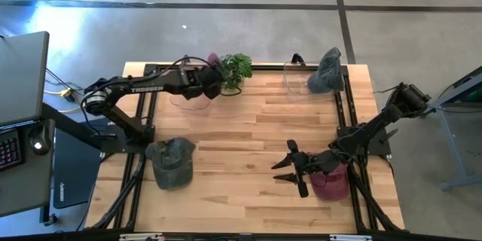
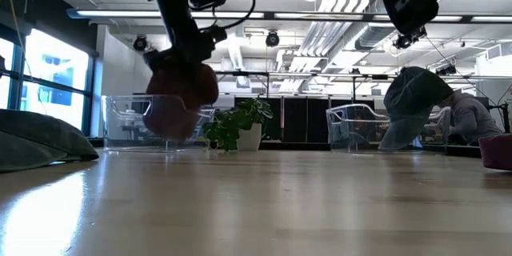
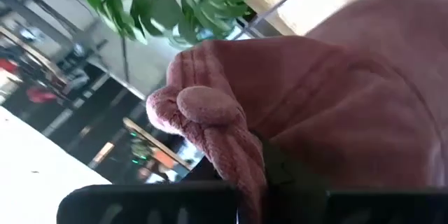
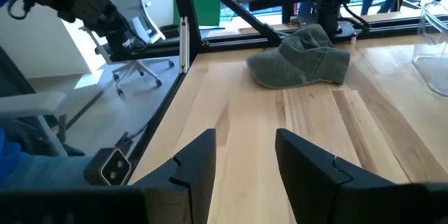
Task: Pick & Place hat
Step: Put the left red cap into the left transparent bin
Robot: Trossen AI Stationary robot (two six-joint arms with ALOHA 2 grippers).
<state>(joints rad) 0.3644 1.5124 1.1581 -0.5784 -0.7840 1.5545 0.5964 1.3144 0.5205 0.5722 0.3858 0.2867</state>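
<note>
A dusty-pink hat (image 3: 336,91) with a round top button (image 3: 208,105) hangs in my left gripper (image 3: 252,192), which is shut on it. In the low view the hat (image 2: 180,100) hangs over a clear bin (image 2: 128,120) at the table's far left, beside a potted plant (image 1: 235,69). My right gripper (image 4: 245,157) stands open and holds nothing near the table's right edge (image 1: 290,169). A green hat (image 1: 172,162) lies flat on the table near the left edge. A grey-green hat (image 1: 326,71) rests on a second clear bin (image 1: 297,79) at the far right. My left gripper pinches a gathered fold of the pink hat's crown (image 3: 241,161), just beside the top button, between its two fingers. The hat hangs below the fingers, clear of the table, its crown bulging out under the gripper (image 2: 188,52).
A maroon hat (image 1: 331,182) lies at the table's right edge behind my right gripper. The plant stands close to the held hat. The middle of the wooden table (image 1: 256,128) is bare. Dark frame rails run along both sides.
</note>
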